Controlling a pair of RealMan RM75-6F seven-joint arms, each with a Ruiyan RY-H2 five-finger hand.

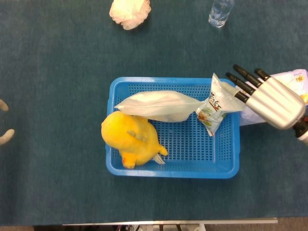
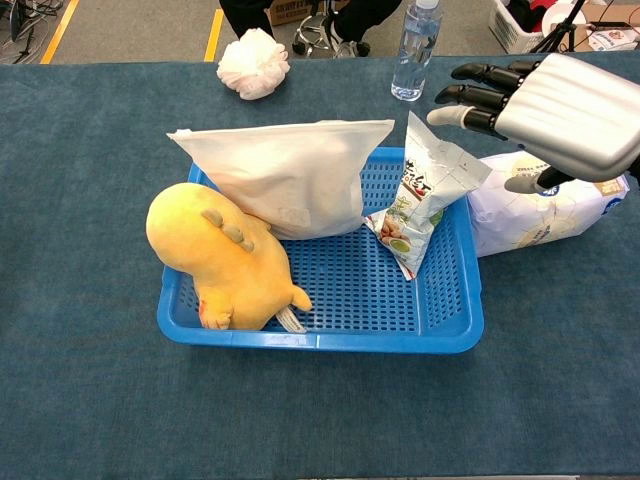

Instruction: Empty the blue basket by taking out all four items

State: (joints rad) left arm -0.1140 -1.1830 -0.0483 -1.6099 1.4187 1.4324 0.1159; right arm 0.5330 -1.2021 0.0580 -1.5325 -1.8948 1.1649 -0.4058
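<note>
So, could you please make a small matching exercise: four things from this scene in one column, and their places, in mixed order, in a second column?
Things:
1. yellow plush toy
2. snack bag
3. water bottle
4. tissue pack

Places:
A. on the table, right of the blue basket
B. far edge of the table
C. left end of the basket
D. right end of the basket, leaning on its rim

Pairs: 1-C, 2-D, 3-B, 4-A

left hand [image 1: 4, 129] mostly cut off, tissue pack [image 2: 545, 215] partly behind right hand [image 2: 560, 115]
</note>
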